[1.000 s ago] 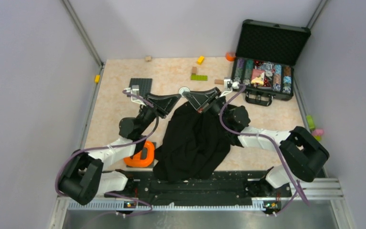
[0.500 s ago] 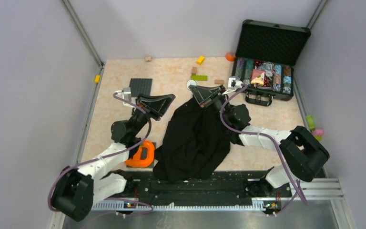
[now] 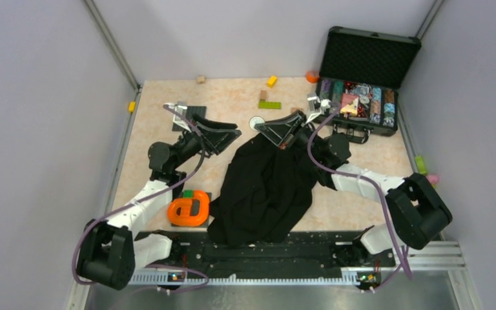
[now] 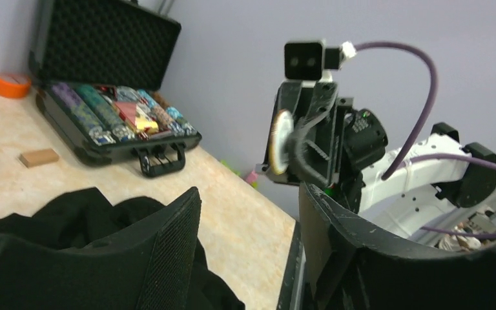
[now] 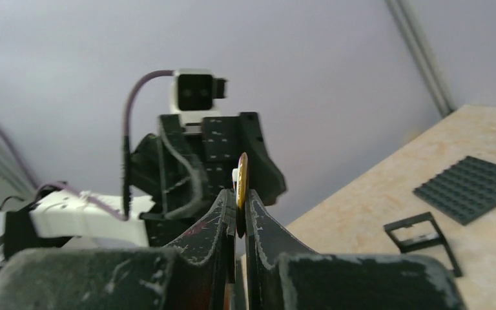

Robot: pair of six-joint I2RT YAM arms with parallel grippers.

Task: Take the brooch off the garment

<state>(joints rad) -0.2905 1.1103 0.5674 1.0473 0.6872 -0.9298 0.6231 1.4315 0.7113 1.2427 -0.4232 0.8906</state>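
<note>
My right gripper [image 5: 239, 205] was closed narrow on the small round whitish-silver brooch [image 5: 241, 175]. The brooch stood edge-on between the two fingers and rose a little above their tips. In the left wrist view the disc looked free in the air, with no cloth hanging from it. So I judged it was already off the crumpled black cloth garment [image 3: 265, 187], which lay below and behind this gripper. My left gripper [image 4: 250, 194] faced it from near, wide open with nothing between the jaws.

To finish the step well, I thought I should not loosen the right grip yet, because a thin disc pinched only at its lower part can turn or slip. It seemed better to carry it to my open left gripper, close that on it, and open the right one only then.
</note>
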